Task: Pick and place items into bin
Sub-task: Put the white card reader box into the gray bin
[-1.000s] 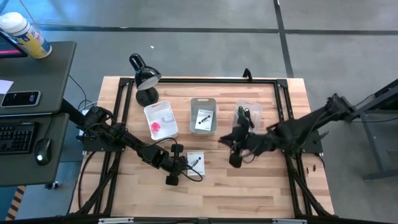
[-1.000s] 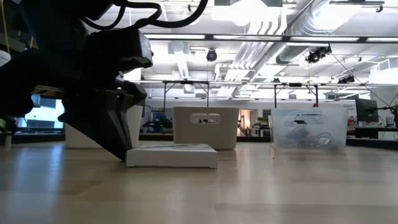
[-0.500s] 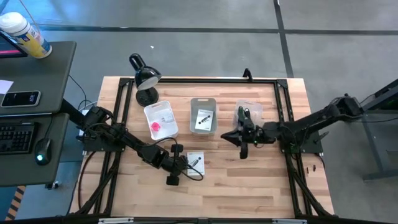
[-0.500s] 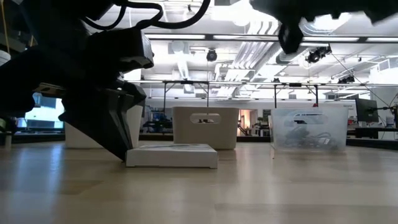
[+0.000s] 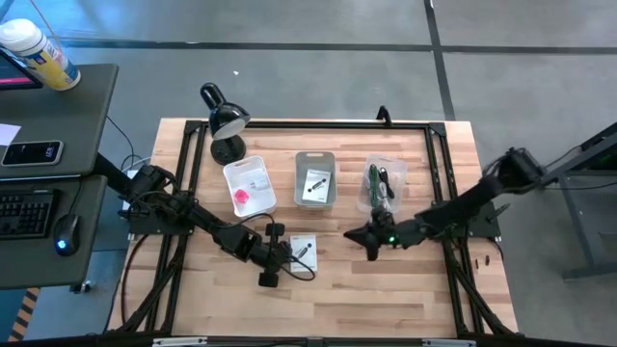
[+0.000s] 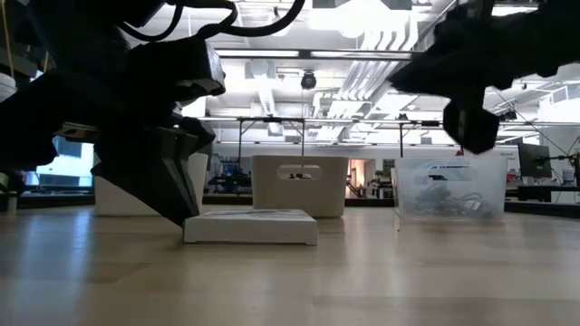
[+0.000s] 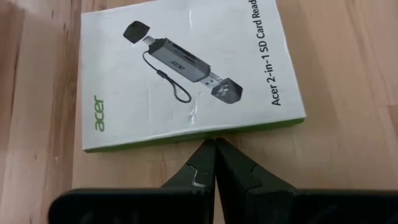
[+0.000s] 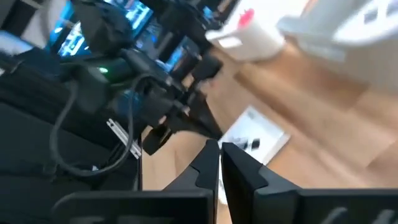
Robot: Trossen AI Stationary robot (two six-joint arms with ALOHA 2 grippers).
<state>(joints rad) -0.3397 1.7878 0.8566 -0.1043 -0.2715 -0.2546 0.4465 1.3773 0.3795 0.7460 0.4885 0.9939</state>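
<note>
A white flat packet (image 5: 303, 249) with a dark picture and a green edge lies flat on the table's middle, also seen in the left wrist view (image 7: 186, 68). My left gripper (image 5: 287, 253) is shut, with its tips at the packet's left edge. My right gripper (image 5: 363, 237) is shut and holds nothing; it hovers above the table to the packet's right, near the clear bin (image 5: 383, 183) with green and black cords. A white bin (image 5: 249, 185) holds a pink cube (image 5: 241, 198). A grey bin (image 5: 315, 178) holds another white packet. My left gripper has its shut fingertips (image 7: 215, 146) against the packet's green side edge (image 7: 205, 135), about the middle of that edge. The fingers slant down from the table's left. The packet lies flat on the table (image 6: 251, 226).
A black desk lamp (image 5: 224, 120) stands at the table's far left corner. Black frame rails (image 5: 318, 123) run along the far and side edges. Bare wood lies in front of the packet, toward the near edge.
My right gripper has come down from high over the table but is still well above it, beside the clear bin, rolling as it sank. The packet has kept its place.
</note>
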